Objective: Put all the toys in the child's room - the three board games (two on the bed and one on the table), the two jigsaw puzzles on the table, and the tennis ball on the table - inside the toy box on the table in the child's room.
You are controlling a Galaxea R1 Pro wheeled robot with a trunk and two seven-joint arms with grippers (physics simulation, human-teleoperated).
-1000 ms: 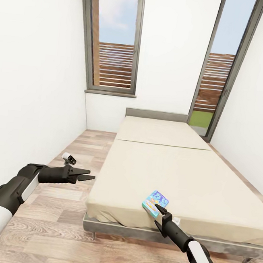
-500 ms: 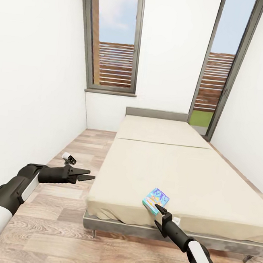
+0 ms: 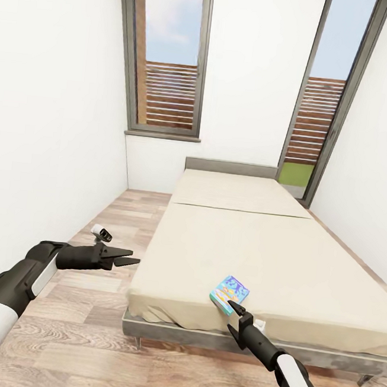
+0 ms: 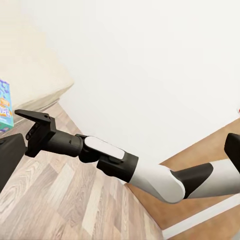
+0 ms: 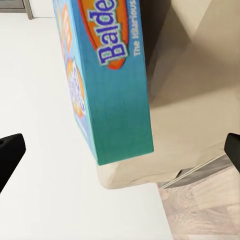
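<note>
Board game (image 3: 230, 295), the small blue box, lies at the foot edge of the bed (image 3: 271, 249), near its corner, at five o'clock in the head view. Right gripper (image 3: 233, 308), fingers spread, points at the box from just below, not touching. Left gripper (image 3: 128, 257), between seven and eight o'clock, hangs parted over the plank floor (image 3: 82, 348). Headboard and two windows (image 3: 172, 60) lie at twelve o'clock.

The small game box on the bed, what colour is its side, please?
Teal, shading to blue, on the small blue game box; clearest in the right wrist view.
</note>
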